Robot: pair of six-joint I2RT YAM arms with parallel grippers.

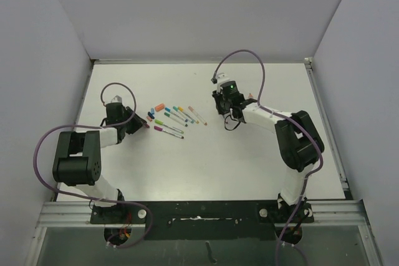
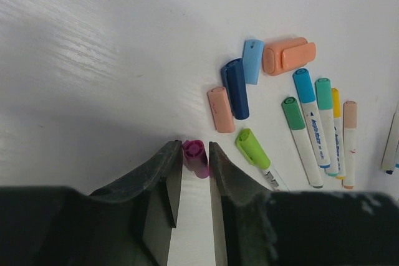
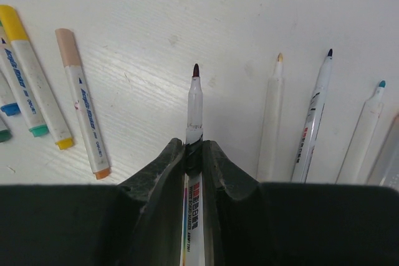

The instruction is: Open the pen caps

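My left gripper is shut on a magenta pen cap, pinched between its fingertips low over the table. Loose caps lie just beyond it: peach, navy, light blue and a fat orange one. My right gripper is shut on an uncapped white pen barrel whose dark tip points away. In the top view the left gripper is left of the pen cluster and the right gripper is right of it.
Capped pens lie right of the loose caps: lime, green, blue, teal, yellow, peach. Four uncapped barrels lie right of my right gripper. Walls enclose the table.
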